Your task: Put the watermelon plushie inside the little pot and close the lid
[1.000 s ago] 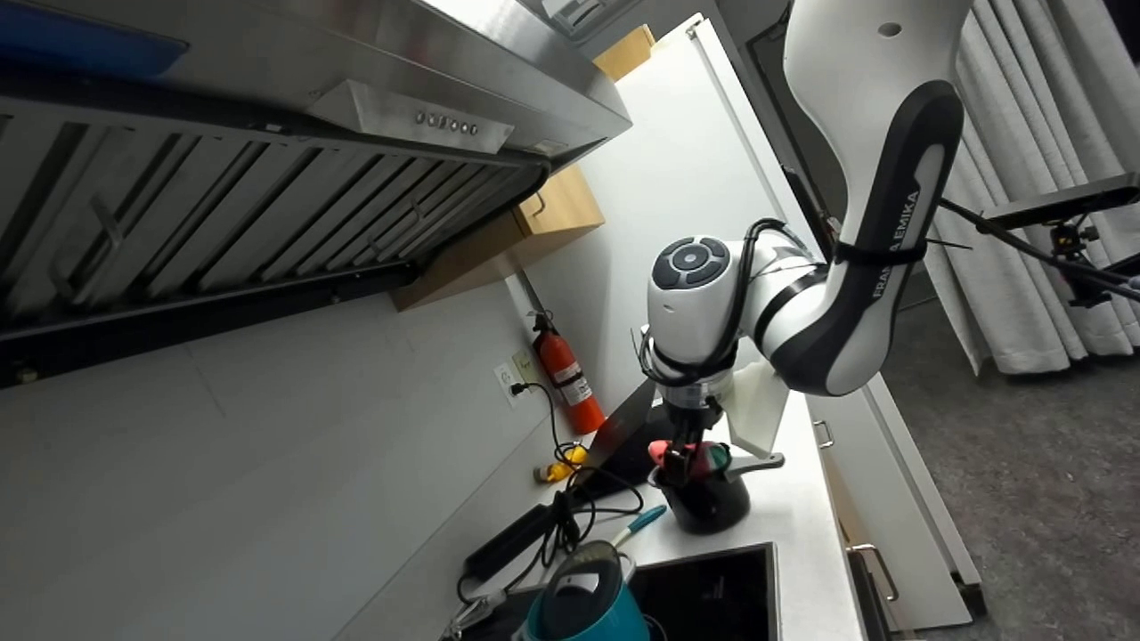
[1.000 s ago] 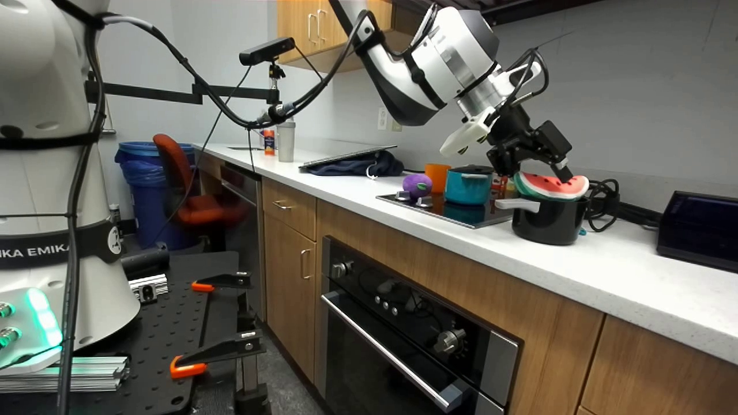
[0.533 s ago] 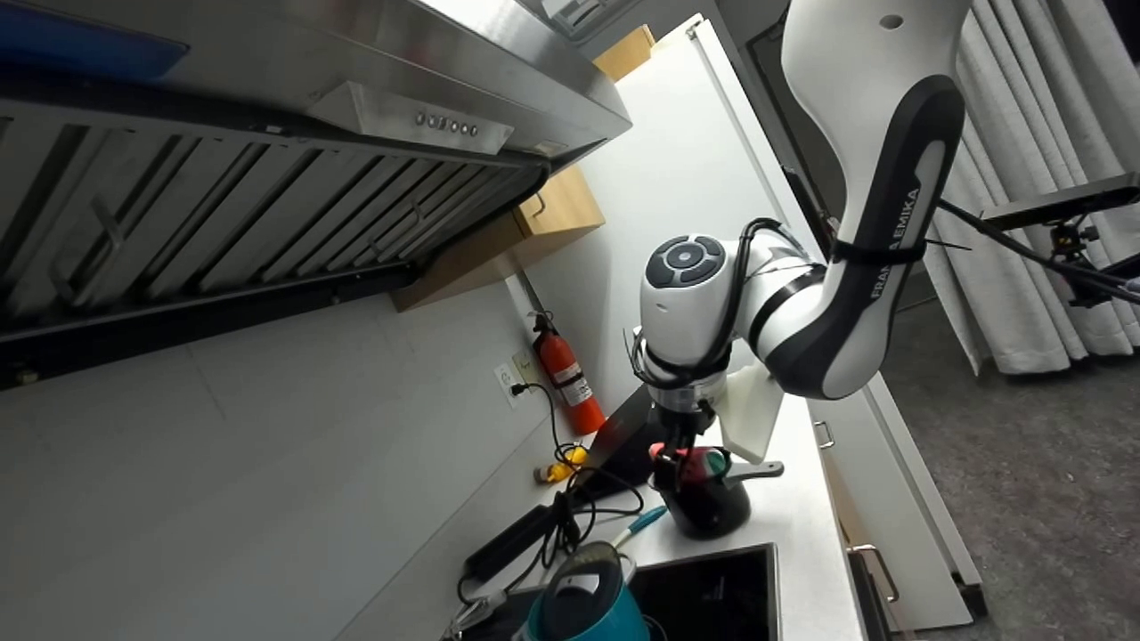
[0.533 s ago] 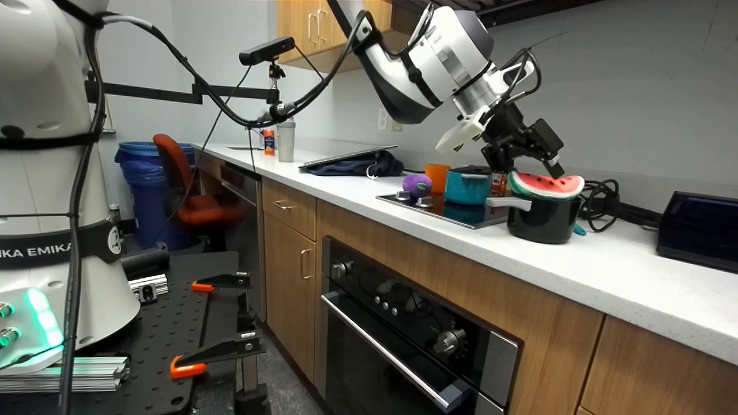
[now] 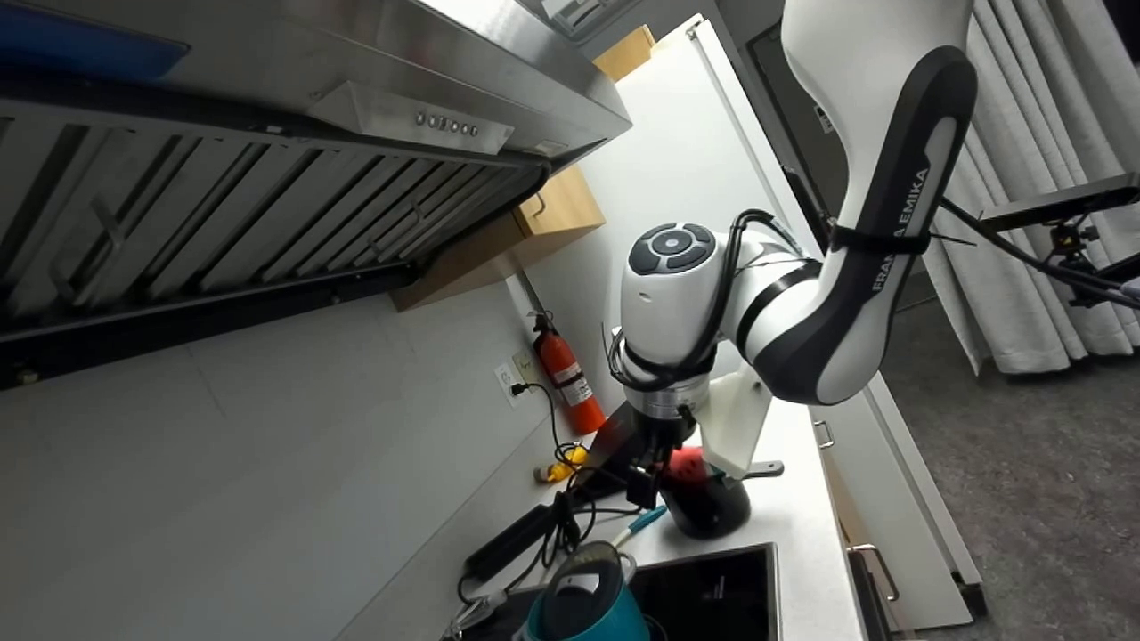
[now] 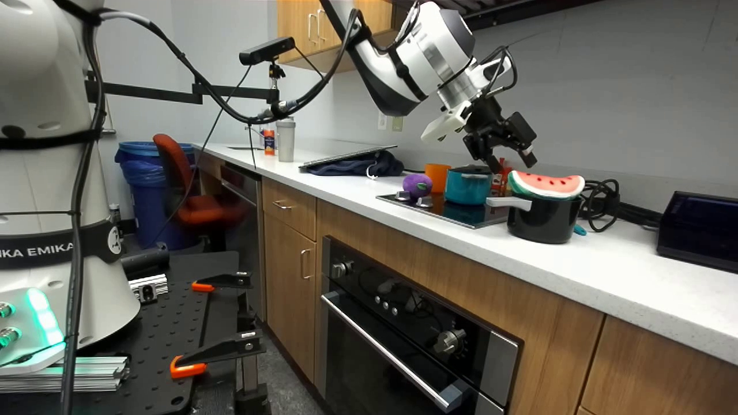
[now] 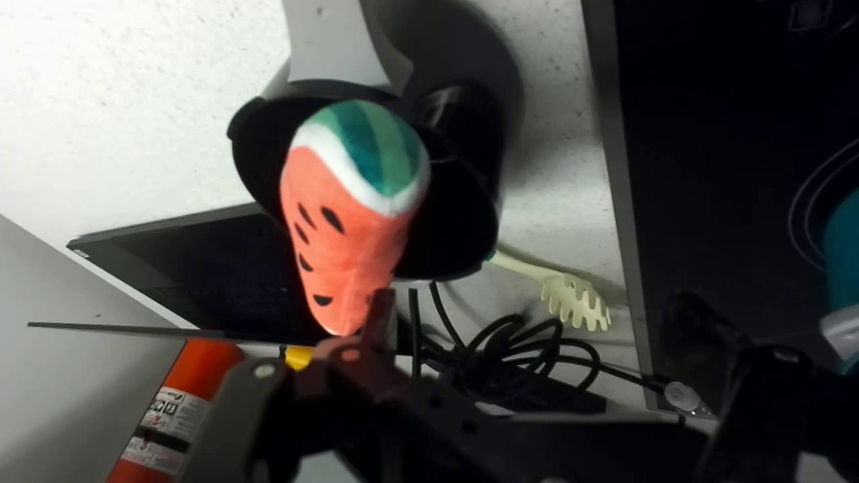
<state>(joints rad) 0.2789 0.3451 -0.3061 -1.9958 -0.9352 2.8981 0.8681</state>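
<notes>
Hangs over the tabletop (image 6: 634,265), near the pot (image 6: 545,222); has the end effector (image 6: 512,162) spread wide, gripping nothing. Shows the plushie (image 6: 548,185) at the pot's mouth, standing up above it; cannot tell how deep inside.

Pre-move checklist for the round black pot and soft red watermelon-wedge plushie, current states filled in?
1. Soft red watermelon-wedge plushie fully below the rim: not ok, it juts above the rim in an exterior view.
2. Round black pot upright on the white speckled counter: ok.
3. Black two-fingered end effector open: ok, jaws apart.
4. End effector clear of the plushie: cannot tell; in the wrist view one finger overlaps its narrow tip.
5. Round black pot uncovered for pushing the plushie in: ok, no lid on it.
6. Matching lid located: cannot tell; a dark round lid sits on the cylindrical teal pot.
</notes>
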